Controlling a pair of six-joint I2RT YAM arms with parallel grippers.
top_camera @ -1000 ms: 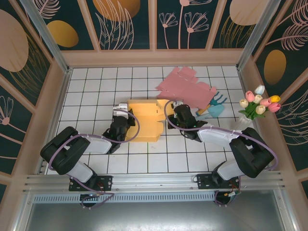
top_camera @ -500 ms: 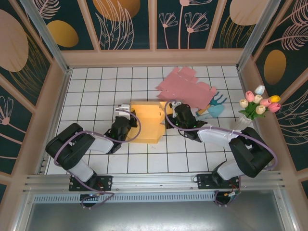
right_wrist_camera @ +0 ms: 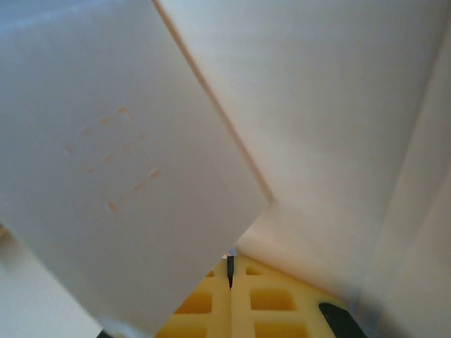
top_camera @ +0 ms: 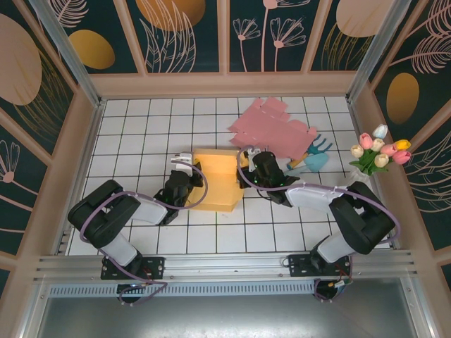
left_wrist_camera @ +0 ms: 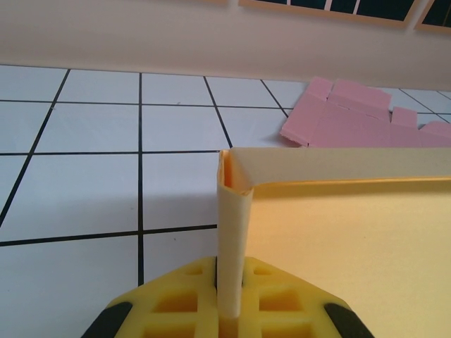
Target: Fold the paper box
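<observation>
Pinching light, crease-prone paper box (top_camera: 215, 184) by left flap in left gripper (left_wrist_camera: 229, 304); pressing closed right gripper (right_wrist_camera: 229, 282) at opposite wall.

White tiled floor (top_camera: 141, 127) w/ dark grid; teal floral walls (top_camera: 184, 42) (peach-framed panels (top_camera: 299, 35)).

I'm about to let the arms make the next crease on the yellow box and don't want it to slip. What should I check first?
1. Left gripper clamped on the yellow box: ok, a flap stands upright in its grip.
2. Right gripper holding the box: cannot tell, paper hides the pinch.
3. Pink sheet clear of the box: ok, it lies flat and apart, behind it.
4. Tulips out of the way: ok, at the right edge.
</observation>
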